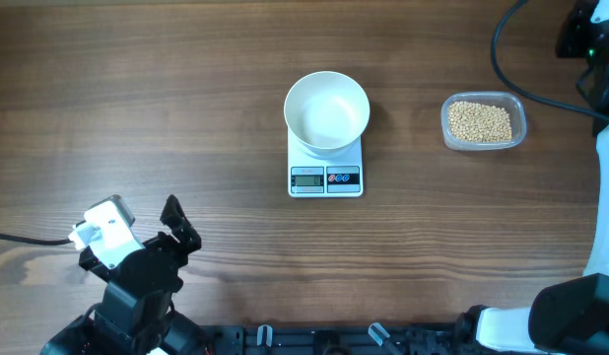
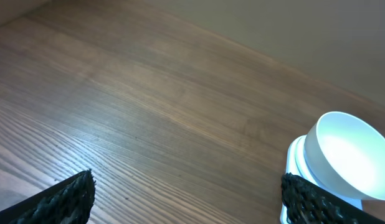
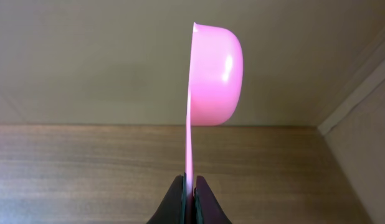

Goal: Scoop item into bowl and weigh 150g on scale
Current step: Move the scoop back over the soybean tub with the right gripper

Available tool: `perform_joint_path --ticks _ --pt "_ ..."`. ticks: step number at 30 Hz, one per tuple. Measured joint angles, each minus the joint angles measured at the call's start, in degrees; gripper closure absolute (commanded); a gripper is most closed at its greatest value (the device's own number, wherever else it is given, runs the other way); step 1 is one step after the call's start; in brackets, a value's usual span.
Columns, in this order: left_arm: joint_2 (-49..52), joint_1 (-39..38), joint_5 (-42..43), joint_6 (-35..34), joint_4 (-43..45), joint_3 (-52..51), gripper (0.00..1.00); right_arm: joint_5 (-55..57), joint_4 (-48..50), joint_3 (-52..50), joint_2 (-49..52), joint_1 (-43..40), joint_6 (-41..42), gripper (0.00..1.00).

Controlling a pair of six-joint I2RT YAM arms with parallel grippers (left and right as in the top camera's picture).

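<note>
Right gripper: clamping the thin handle of a pink scoop, holding it upright in the air.
Left gripper: standing spread wide, gripping nothing.
Beans: lying in a clear tub, well right of the scale.
Bowl: sitting on the scale.
Scale: resting mid-table, display facing the near edge.

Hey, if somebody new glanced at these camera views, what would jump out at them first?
First the pink scoop, pinched by its handle in the right pincer and standing upright in the right wrist view. Next, the empty white bowl sitting on the scale in the middle of the table, with the clear tub of beans off to its right.
</note>
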Motion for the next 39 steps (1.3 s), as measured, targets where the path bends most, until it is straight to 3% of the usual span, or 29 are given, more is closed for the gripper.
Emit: perform_joint_path --ticks 8,18,23,31,39 --pt "0.0 0.0 -2.4 -0.02 0.76 0.0 0.0 -0.96 -7.41 0.0 0.0 0.0 5.77 0.96" --pt "0.0 0.0 -1.33 -0.02 9.42 -0.02 0.0 -3.17 -33.33 0.11 -0.02 0.0 10.8 0.96" --pt "0.0 0.0 2.01 0.0 12.96 -0.02 0.0 -3.23 -36.28 0.11 -0.02 0.0 12.79 0.96" --pt "1.75 0.0 12.68 -0.02 13.29 -0.02 0.0 0.7 -40.13 0.11 -0.02 0.13 6.23 0.96" --pt "8.83 0.0 15.15 -0.02 12.81 -0.02 0.0 4.2 -41.18 0.11 -0.02 4.39 3.52 0.96"
